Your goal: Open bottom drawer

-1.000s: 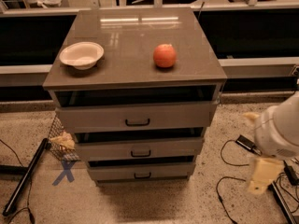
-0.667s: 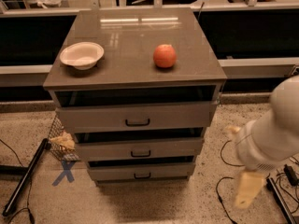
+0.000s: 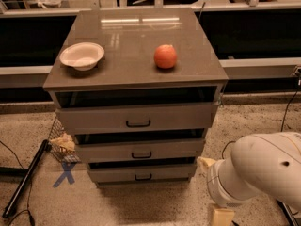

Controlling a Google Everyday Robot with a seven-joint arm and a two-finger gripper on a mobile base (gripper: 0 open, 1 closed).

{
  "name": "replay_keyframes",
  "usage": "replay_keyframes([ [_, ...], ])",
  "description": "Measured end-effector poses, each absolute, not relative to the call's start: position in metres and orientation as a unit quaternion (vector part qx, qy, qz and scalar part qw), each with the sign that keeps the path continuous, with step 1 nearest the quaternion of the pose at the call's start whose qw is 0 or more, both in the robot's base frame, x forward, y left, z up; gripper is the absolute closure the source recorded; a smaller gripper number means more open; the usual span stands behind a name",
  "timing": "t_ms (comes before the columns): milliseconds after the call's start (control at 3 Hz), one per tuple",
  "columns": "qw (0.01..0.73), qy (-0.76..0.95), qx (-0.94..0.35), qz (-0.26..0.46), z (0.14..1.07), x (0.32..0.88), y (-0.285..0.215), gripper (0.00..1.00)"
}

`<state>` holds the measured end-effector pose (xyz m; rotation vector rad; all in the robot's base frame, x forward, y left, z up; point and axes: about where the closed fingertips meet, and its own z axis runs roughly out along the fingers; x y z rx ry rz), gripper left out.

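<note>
Arm has swung left and down since earlier frame. Pincer [image 3: 221, 216] now low at frame's bottom edge, right of cabinet's front right corner, apart from bottom drawer [image 3: 117, 173]. Pincer spread wide. Drawer lowest of three, just above floor, black handle [image 3: 142, 177] at centre, untouched.

Likely risks:
- catching middle drawer handle [image 3: 141, 155] just above instead
- bulky arm bumping cabinet corner, rolling orange fruit [image 3: 165, 56] off tabletop [image 3: 136, 36]

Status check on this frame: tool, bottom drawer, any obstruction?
Tool low at frame bottom, right of cabinet, off the handle. Bottom drawer not pulled out, handle untouched. Bowl and orange fruit on top, out of the way.
</note>
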<state>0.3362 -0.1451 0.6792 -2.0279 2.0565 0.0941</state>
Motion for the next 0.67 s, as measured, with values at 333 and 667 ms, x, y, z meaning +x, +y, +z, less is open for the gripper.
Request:
replay_keyframes([
  [333, 0.133, 0.701, -0.7, 0.045, 0.676, 0.339, -0.139, 0.0],
  [667, 0.164, 0.654, -0.734, 0.083, 0.641, 0.356, -0.065, 0.0],
])
